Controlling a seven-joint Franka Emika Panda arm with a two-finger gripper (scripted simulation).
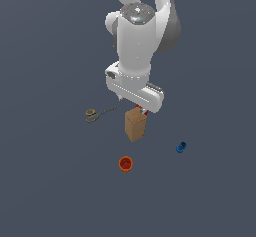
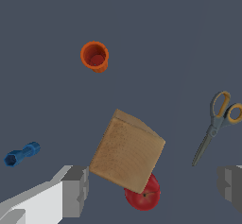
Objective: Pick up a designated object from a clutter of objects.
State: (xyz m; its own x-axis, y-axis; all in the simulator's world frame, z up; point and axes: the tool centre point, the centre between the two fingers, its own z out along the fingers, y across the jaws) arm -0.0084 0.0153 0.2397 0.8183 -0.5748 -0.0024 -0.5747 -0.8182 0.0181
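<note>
The designated object, a tall tan-brown box [image 1: 135, 125] [image 2: 127, 151], stands on the dark floor in the middle of the clutter. My gripper [image 1: 142, 109] [image 2: 153, 187] hangs just above it, open, with one finger [image 2: 75, 191] close to a corner of the box and the other finger [image 2: 230, 184] far off to the opposite side. Neither finger grips anything. A small red apple [image 2: 144, 195] lies against the box, partly hidden under it; in the exterior view only red slivers show behind the box.
An orange cup [image 1: 125, 164] [image 2: 95, 56] sits in front of the box. A small blue piece [image 1: 181, 147] [image 2: 21, 154] lies toward the exterior view's right. Scissors with yellow-orange handles [image 1: 99, 114] [image 2: 216, 124] lie toward the exterior view's left.
</note>
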